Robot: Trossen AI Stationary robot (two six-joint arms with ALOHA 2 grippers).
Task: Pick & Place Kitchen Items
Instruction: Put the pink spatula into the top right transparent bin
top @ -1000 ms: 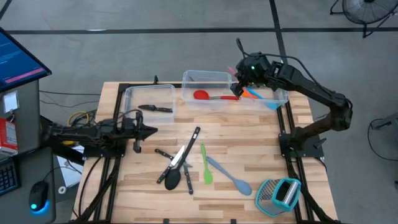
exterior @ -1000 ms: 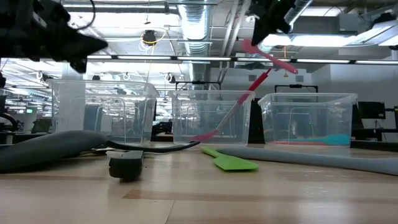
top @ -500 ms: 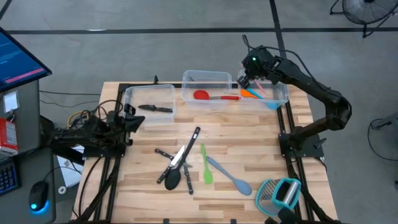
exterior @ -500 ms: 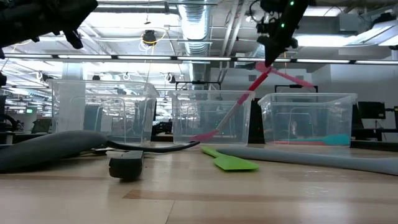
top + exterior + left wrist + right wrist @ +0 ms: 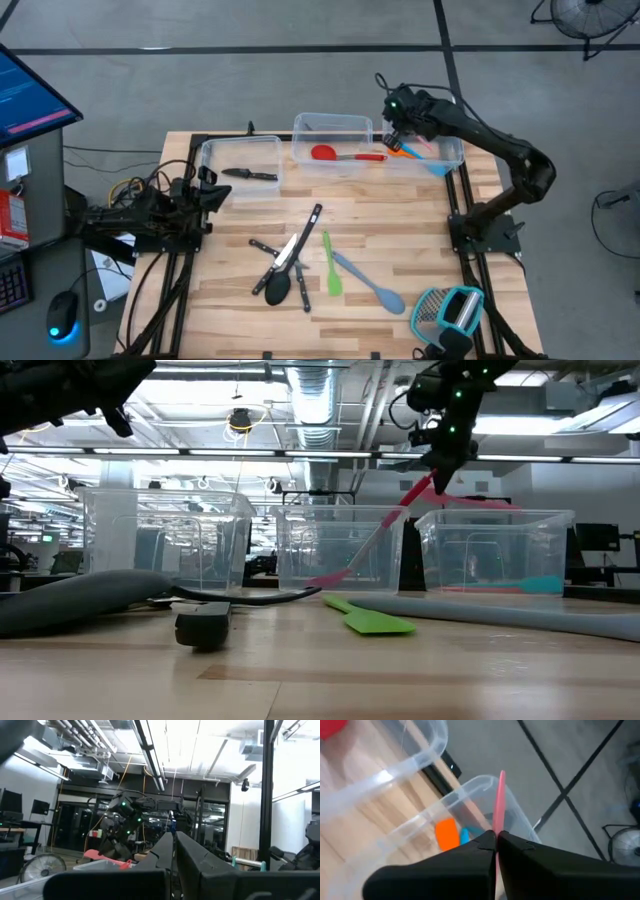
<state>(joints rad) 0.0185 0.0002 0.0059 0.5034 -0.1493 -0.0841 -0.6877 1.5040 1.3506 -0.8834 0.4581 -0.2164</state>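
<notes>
I'm holding the right hand (image 5: 392, 137) over the right bin (image 5: 455, 155), pinching the pink spatula (image 5: 498, 802). Next I'm lowering and releasing, I reckon. Left hand (image 5: 212, 186) is idling pressed together above the bench's (image 5: 400, 240) left side.

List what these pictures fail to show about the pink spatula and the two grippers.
- Pink spatula: right wrist view, the right gripper hides its lower end; high view, the arm covers most of it.
- Left gripper: high view, too dark against the arm to separate.
- Right-hand bin: low view, contents blurred through the plastic.
</notes>
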